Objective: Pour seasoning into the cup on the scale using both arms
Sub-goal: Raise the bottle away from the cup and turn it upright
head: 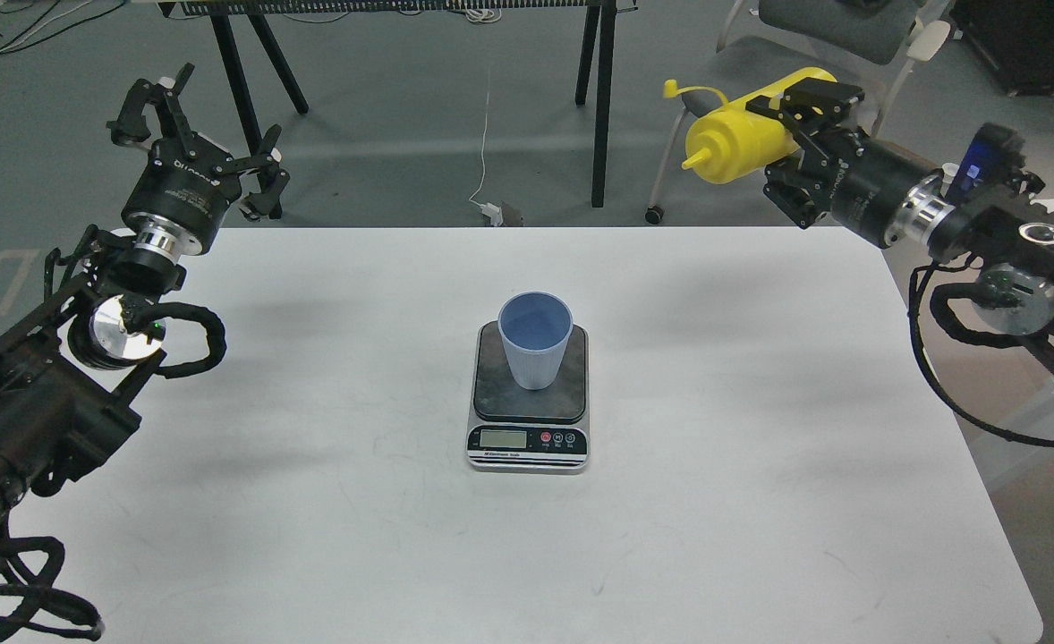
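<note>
White surface (pixel 760 501) filling most of the frame, bare apart from the items at its centre. Grey floor beyond its far edge, with black trestle legs (pixel 600 107) at top centre, a thin white cable (pixel 486 134) hanging down to a small plug on the floor, and a grey chair (pixel 836 27) at upper right.

Left arm (pixel 62 376) entering from the lower left edge, black, cabled, rising to a silver wrist ring. Left hand (pixel 196 121) at upper left of the frame, above and beyond the surface's far left corner, fingers spread wide, holding nothing.

Right arm (pixel 992 241) entering from the right edge, reaching toward upper centre. Right hand (pixel 809 112) at upper right, fingers clamped around the body of the seasoning (pixel 737 143).

Seasoning bottle yellow, tipped roughly on its side, cone nozzle pointing left and slightly down, tethered cap strap sticking up and left from the neck. Held in the air past the surface's far edge, well apart from the cup and higher in the frame than it, up and to the right of it.

Scale (pixel 531 398) at the centre of the surface, dark weighing plate behind, silver front with display and round buttons facing the bottom of the frame; display reading too small to tell.

Cup (pixel 535 340) light blue, ribbed, upright on the far part of the weighing plate, mouth open; nothing clearly visible inside.
</note>
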Controlling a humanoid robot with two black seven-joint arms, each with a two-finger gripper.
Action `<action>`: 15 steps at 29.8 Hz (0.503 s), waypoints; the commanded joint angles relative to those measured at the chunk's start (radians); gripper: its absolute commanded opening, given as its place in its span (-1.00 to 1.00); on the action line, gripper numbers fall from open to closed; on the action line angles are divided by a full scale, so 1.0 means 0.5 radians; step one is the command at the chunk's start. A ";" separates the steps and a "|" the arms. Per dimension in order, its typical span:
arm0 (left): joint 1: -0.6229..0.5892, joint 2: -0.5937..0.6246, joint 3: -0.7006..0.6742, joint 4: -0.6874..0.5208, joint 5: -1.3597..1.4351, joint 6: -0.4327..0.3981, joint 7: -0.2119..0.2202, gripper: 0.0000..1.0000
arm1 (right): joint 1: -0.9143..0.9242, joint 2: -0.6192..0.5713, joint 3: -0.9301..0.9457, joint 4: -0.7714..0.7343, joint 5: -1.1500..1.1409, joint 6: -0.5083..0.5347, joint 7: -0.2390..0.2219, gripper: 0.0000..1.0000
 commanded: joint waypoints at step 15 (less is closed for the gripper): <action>0.018 0.069 0.001 0.000 0.010 0.000 -0.004 0.99 | -1.053 0.851 1.005 -0.316 0.699 0.226 0.020 -0.23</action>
